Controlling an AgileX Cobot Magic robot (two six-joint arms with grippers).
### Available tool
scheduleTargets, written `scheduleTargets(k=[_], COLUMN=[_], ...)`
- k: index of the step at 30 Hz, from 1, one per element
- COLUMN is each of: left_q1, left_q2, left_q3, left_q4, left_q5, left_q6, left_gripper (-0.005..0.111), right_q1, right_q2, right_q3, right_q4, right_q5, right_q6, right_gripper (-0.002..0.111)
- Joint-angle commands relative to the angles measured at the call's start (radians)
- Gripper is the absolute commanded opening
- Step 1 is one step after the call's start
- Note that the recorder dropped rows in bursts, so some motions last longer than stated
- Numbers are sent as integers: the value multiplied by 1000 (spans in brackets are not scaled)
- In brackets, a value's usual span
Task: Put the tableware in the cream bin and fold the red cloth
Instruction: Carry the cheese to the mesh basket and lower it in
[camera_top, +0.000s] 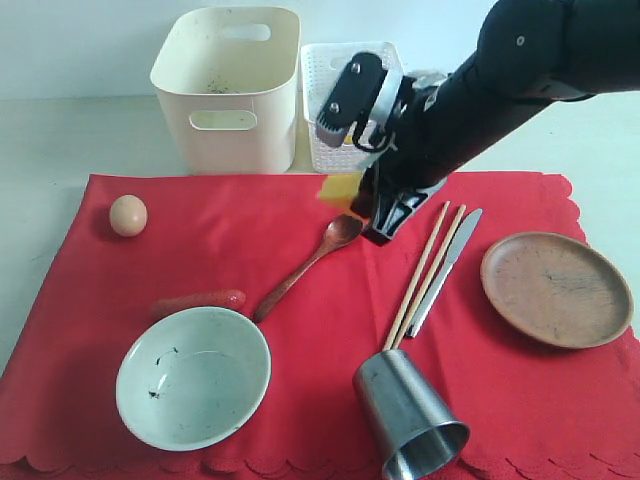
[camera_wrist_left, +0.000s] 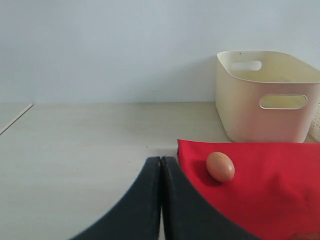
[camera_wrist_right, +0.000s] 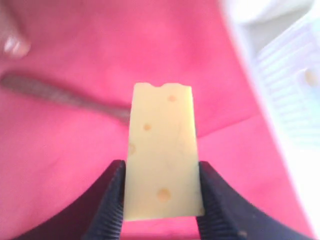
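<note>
My right gripper (camera_top: 345, 195) (camera_wrist_right: 161, 195) is shut on a yellow cheese wedge (camera_wrist_right: 161, 150) (camera_top: 337, 188), held above the red cloth (camera_top: 300, 250) near the bowl of the wooden spoon (camera_top: 305, 265). On the cloth lie the pale green bowl (camera_top: 193, 377), the steel cup (camera_top: 408, 415) on its side, the chopsticks (camera_top: 422, 275), the knife (camera_top: 445, 270) and the wooden plate (camera_top: 556, 288). The cream bin (camera_top: 230, 85) (camera_wrist_left: 267, 95) stands behind the cloth. My left gripper (camera_wrist_left: 161, 165) is shut and empty, off the cloth's left edge, and does not show in the exterior view.
An egg (camera_top: 128, 215) (camera_wrist_left: 220, 166) rests at the cloth's far left and a sausage (camera_top: 198, 301) lies by the bowl. A white perforated basket (camera_top: 330, 90) stands right of the cream bin, partly behind my right arm.
</note>
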Motion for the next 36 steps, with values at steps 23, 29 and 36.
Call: scheduleTargets(k=[23, 29, 36], left_q1=[2, 2, 2], left_q2=[-5, -5, -5], left_q3=[3, 3, 3], left_q4=[0, 0, 0], left_q5=[-4, -4, -4], left_q6=[-6, -6, -6], left_gripper=[2, 2, 2], right_q1=[-47, -105, -154], right_q2=[189, 284, 390], right_q3=[-170, -305, -440], right_q4=[64, 64, 86], right_q5=[-623, -491, -338], right_q6=[70, 130, 157], right_gripper=[0, 0, 0])
